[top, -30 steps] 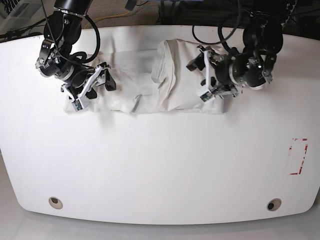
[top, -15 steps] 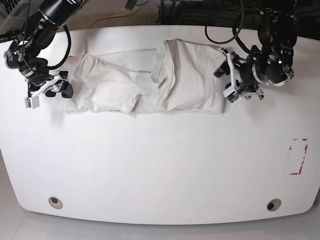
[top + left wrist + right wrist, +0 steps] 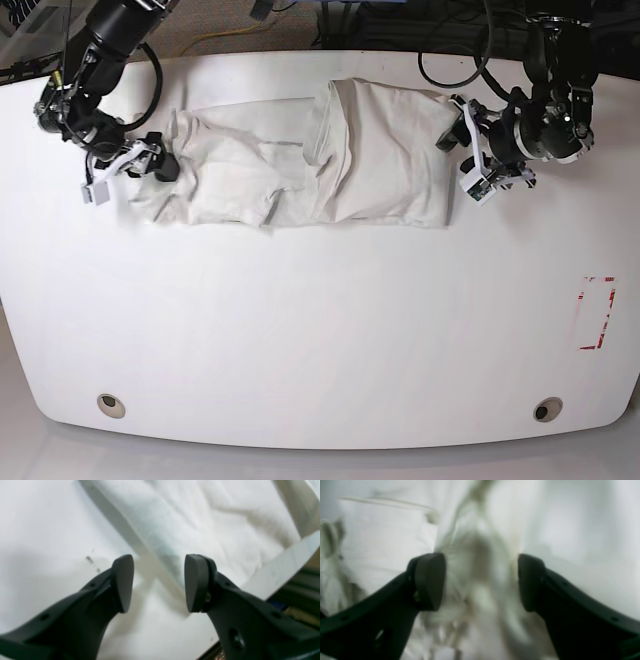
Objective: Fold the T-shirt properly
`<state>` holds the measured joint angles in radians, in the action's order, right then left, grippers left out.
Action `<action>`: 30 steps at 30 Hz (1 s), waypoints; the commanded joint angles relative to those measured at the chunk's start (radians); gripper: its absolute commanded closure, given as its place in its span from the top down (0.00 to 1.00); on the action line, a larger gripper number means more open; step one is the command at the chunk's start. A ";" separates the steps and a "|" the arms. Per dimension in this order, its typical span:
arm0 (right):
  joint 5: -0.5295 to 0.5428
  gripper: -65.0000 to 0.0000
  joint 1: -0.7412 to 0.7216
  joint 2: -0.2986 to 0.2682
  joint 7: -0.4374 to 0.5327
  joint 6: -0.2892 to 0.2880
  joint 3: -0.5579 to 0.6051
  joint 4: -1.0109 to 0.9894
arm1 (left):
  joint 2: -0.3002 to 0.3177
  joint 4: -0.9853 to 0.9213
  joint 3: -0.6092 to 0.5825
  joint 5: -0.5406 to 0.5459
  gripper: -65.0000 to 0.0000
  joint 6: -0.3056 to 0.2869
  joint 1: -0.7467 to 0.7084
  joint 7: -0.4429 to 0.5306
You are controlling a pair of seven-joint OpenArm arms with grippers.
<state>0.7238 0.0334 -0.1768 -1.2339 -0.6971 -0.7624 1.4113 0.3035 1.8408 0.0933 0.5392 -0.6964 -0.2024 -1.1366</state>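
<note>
White cloth lies bunched up at the back of the table (image 3: 320, 330). It is the T-shirt (image 3: 340, 160), and only its plain pale side shows. No picture or letters can be seen on it. It is folded over itself in lumps, with a tall fold near the middle.

The left gripper (image 3: 470, 158) sits just beside the shirt's edge on that view's right side. Its jaws are apart and nothing is between them. In the left wrist view, the left gripper (image 3: 158, 582) looks down at the shirt's edge (image 3: 160, 542) and the bare table next to it.

The right gripper (image 3: 130, 170) is at the other end of the shirt. In its own view the right gripper (image 3: 481, 582) has its jaws spread wide with crumpled cloth (image 3: 480, 567) showing in the gap. That picture is blurry, so I cannot tell if the pads touch the cloth. It does not look like it is pinching anything.

The job looks far from done, because the shirt is a messy heap. I think the step now is to take hold of both ends. To do it well, each gripper should go low and pinch just one layer at the very edge. Then both should pull apart gently and together, so the shirt goes flat. If one grabs a thick lump, the folds could stay tangled.

Counting: one T-shirt, one table, two grippers. Two small round holes (image 3: 112, 405) sit near the table's front edge. One red mark (image 3: 597, 312) is on the table, well apart from the shirt.
</note>
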 commanded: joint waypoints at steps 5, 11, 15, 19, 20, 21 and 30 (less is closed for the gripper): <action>-0.002 0.66 -0.003 0.047 0.032 -0.001 0.054 0.021 | 0.009 -0.082 -0.022 -0.015 0.45 -0.002 0.001 0.051; -0.003 0.53 -0.003 0.047 0.076 -0.001 0.080 0.021 | -0.017 -0.129 -0.023 -0.129 0.45 -0.002 0.007 0.053; -0.005 0.11 -0.003 0.030 0.090 -0.001 0.082 0.024 | -0.031 -0.129 -0.023 -0.178 0.45 -0.002 0.008 0.053; -0.003 0.00 -0.003 0.012 0.088 -0.001 0.083 0.092 | -0.034 -0.131 -0.023 -0.209 0.45 -0.002 0.034 0.053; -0.003 0.00 0.000 0.009 0.087 -0.001 0.083 0.127 | -0.037 -0.134 -0.025 -0.212 0.45 -0.002 0.042 0.053; -0.005 0.00 0.001 0.009 0.085 -0.001 0.083 0.155 | -0.045 -0.142 -0.028 -0.213 0.45 -0.002 0.044 0.053; 0.001 0.00 0.015 0.001 -0.037 -0.001 0.094 0.437 | -0.146 -0.234 -0.053 -0.319 0.45 -0.002 0.116 0.051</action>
<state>0.7055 0.0589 -0.1635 -1.2816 -0.6960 -0.6762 1.7897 0.1707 1.6119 0.0399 0.2508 -0.6998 -0.0837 -1.0569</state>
